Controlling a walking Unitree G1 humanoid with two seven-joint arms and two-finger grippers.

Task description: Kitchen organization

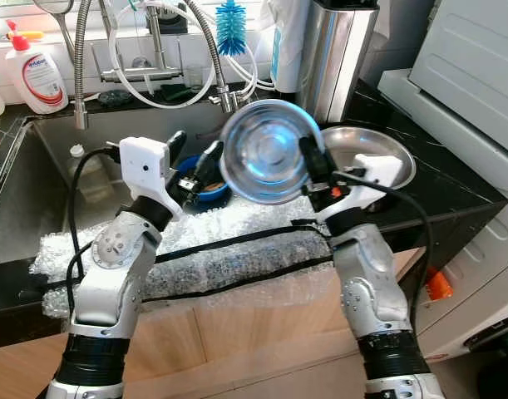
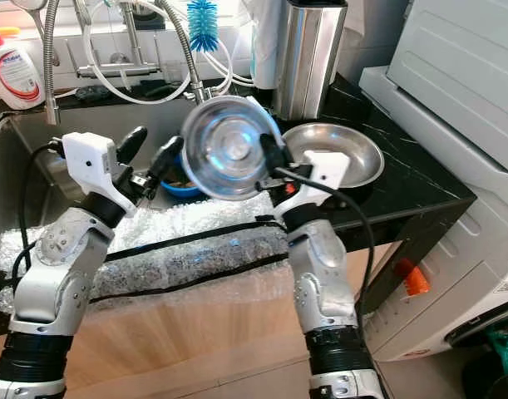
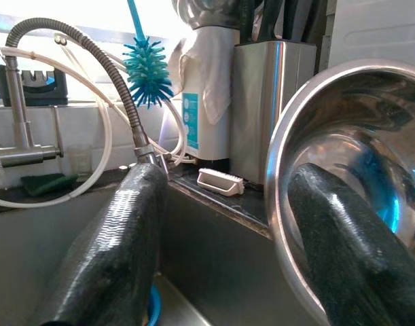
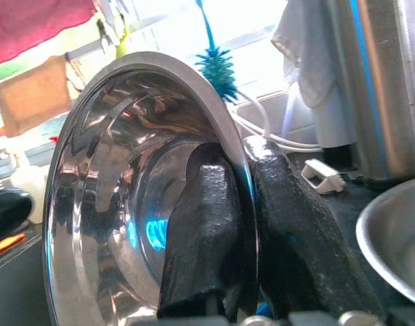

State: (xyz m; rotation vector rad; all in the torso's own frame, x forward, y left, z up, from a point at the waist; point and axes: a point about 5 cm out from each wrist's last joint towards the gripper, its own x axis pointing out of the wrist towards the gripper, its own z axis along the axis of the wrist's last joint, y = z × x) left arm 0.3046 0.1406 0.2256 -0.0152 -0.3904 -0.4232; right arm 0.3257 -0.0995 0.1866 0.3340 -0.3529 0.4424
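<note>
Steel bowl (image 1: 268, 152) in right hand (image 1: 313, 166)

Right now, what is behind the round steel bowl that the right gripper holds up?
Behind the round steel bowl stands a tall steel container; a blue bowl lies lower in the sink, partly covered.

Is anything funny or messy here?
Yes. The right hand pinches a shiny steel bowl by its rim, tipped on edge above the sink. Odd too: bubble wrap strapped along the counter's front edge.
</note>
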